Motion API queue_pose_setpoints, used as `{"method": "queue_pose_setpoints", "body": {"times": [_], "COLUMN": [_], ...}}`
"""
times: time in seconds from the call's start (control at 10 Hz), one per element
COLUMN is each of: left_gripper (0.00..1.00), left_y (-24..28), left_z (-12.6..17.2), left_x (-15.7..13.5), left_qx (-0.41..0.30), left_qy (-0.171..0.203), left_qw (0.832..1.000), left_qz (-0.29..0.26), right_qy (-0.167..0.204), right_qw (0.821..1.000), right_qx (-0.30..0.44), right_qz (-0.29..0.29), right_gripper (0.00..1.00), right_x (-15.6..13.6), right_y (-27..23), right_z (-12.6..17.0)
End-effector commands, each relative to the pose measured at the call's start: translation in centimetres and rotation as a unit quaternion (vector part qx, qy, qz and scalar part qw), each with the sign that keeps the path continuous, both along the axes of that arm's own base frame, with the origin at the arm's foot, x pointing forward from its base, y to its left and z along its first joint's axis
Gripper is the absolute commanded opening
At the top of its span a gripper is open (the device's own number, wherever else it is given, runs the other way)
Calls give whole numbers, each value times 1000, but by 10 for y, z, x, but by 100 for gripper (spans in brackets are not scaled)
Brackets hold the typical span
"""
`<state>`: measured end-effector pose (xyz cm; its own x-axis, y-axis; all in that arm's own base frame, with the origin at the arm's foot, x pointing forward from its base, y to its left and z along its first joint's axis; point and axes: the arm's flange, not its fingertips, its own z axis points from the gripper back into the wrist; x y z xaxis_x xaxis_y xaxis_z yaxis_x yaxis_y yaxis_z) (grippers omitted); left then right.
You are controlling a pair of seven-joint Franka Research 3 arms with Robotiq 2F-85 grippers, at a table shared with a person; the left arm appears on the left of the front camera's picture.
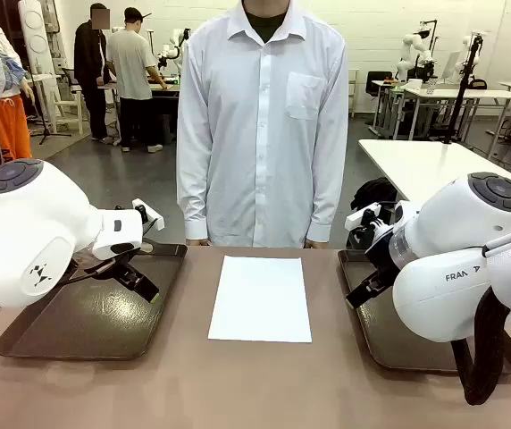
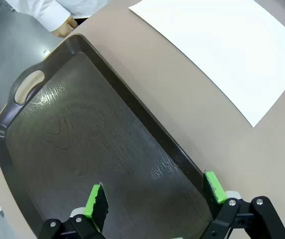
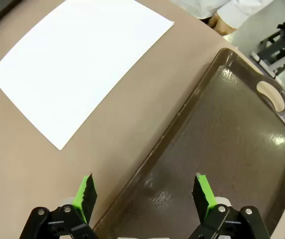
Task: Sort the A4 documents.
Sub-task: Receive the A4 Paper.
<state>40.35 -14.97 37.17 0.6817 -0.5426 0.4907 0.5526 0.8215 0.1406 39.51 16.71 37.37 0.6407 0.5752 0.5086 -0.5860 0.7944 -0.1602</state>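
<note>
A white A4 document [image 1: 260,298] lies flat in the middle of the brown table, between two dark brown trays; it also shows as a sheet [image 2: 222,50] in the left wrist view and a sheet [image 3: 77,64] in the right wrist view. My left gripper [image 2: 155,194] hovers open over the left tray [image 1: 86,317], nothing between its green pads. My right gripper [image 3: 145,191] stands open above the near left rim of the right tray [image 3: 232,139]. In the front view the left gripper [image 1: 141,281] hangs over the tray's right half.
A person in a white shirt [image 1: 263,116] stands at the far table edge, hands at the edge. Both trays look bare, each with handle slots [image 2: 29,85]. Other tables and people show far behind.
</note>
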Motion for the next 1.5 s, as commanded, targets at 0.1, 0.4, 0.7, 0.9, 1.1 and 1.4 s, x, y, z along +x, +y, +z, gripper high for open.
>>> {"method": "queue_pose_setpoints", "body": {"times": [0.1, 0.4, 0.7, 0.9, 1.1, 1.4], "left_gripper": [100, 100, 100, 100, 100, 100], "left_y": [0, 0, 0, 0, 0, 0], "left_z": [0, 0, 0, 0, 0, 0], "left_x": [0, 0, 0, 0, 0, 0], "left_qx": [0, 0, 0, 0, 0, 0], "left_qy": [0, 0, 0, 0, 0, 0], "left_qw": [1000, 1000, 1000, 1000, 1000, 1000], "left_qz": [0, 0, 0, 0, 0, 0], "right_qy": [0, 0, 0, 0, 0, 0], "right_qw": [1000, 1000, 1000, 1000, 1000, 1000], "right_qx": [0, 0, 0, 0, 0, 0], "right_qz": [0, 0, 0, 0, 0, 0], "right_gripper": [100, 100, 100, 100, 100, 100], "right_x": [0, 0, 0, 0, 0, 0], "right_y": [0, 0, 0, 0, 0, 0], "right_z": [0, 0, 0, 0, 0, 0]}}
